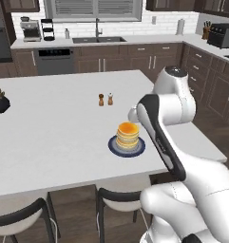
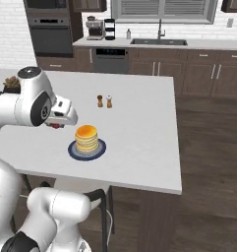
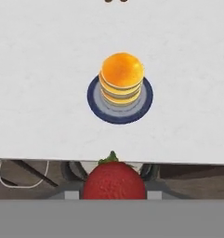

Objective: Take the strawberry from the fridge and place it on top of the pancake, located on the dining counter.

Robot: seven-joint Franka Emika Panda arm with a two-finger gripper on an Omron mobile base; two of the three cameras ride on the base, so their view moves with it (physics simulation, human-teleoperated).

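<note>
The gripper (image 2: 55,125) pinches the strawberry (image 3: 114,180) near the counter's edge, short of the pancake (image 3: 121,76), ready for topping.

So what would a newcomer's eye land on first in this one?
The bright red strawberry held in the gripper, large at the bottom of the hand view. Next, the orange-tan pancake stack on its dark blue-grey plate, near the front edge of the white dining counter, ahead of the strawberry.
</note>
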